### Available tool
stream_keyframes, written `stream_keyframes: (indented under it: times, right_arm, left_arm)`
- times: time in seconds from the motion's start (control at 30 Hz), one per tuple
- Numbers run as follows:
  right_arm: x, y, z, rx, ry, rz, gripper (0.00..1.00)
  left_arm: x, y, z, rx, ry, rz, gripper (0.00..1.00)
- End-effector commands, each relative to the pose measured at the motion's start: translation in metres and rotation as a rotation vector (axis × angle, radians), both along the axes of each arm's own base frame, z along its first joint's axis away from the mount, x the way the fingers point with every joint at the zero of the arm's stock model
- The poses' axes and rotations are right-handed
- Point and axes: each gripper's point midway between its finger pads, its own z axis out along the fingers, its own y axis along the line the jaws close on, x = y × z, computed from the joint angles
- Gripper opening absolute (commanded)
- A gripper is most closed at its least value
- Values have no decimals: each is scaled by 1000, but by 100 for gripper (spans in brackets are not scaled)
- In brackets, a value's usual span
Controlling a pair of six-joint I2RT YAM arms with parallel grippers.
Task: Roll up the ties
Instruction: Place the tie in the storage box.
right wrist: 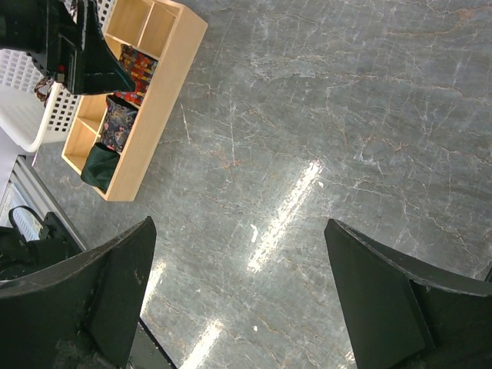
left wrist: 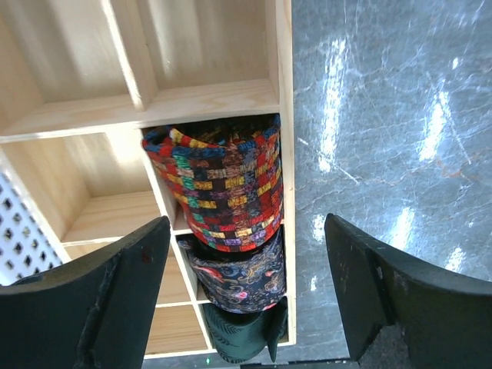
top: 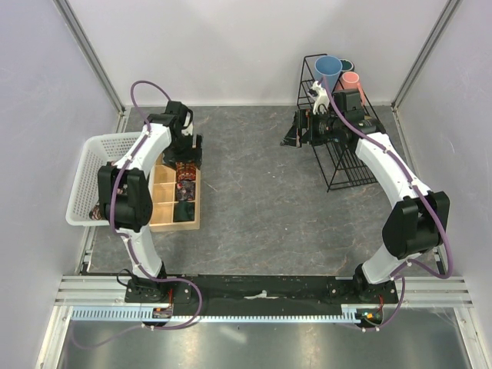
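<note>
Three rolled ties lie in the right column of the wooden tray (left wrist: pixel 207 96): a multicolour check one (left wrist: pixel 223 184), a dark blue paisley one (left wrist: pixel 238 273) and a dark green one (left wrist: pixel 238 334). In the top view they show as dark rolls (top: pixel 184 188) in the tray (top: pixel 161 196). My left gripper (left wrist: pixel 247 231) is open and empty, hovering over the tray's far end (top: pixel 188 156). My right gripper (right wrist: pixel 238 238) is open and empty above the bare table, at the back right (top: pixel 296 132). The other tray compartments in view are empty.
A white perforated basket (top: pixel 88 165) stands left of the tray, with something dark reddish (top: pixel 97 211) in its near corner. A black wire rack (top: pixel 338 165) with blue and pink cups (top: pixel 329 68) stands at the back right, beside my right arm.
</note>
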Motion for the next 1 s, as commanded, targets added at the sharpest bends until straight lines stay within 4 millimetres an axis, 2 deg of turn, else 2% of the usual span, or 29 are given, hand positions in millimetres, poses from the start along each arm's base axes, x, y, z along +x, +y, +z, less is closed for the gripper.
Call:
stream_keyframes:
  times: [0.0,0.13,0.37,0.57,0.77,0.87,0.97]
  right_arm:
    - [-3,-1,20,18,-61,4,98]
    - [-4,-2,19,17,-59,1,98]
    - [-7,-4,19,15,-58,-2,98]
    - [-9,-8,18,8,-58,-12,98]
    - [-12,-11,19,5,-58,-18,98]
    - [-14,-13,19,4,-59,-17,98]
    - [-16,-13,19,2,-57,-17,98]
  left_arm:
    - [19,4,25,26,-121,-20,89]
    - [28,4,21,21,-131,-17,89]
    - [37,-1,3,-4,-120,-17,89]
    - [28,0,-22,-3,-72,-13,89]
    - [10,-2,-47,-23,-9,0,89]
    - [10,-3,-54,-28,-5,3,89]
    - [15,-3,-52,-26,-27,-1,89]
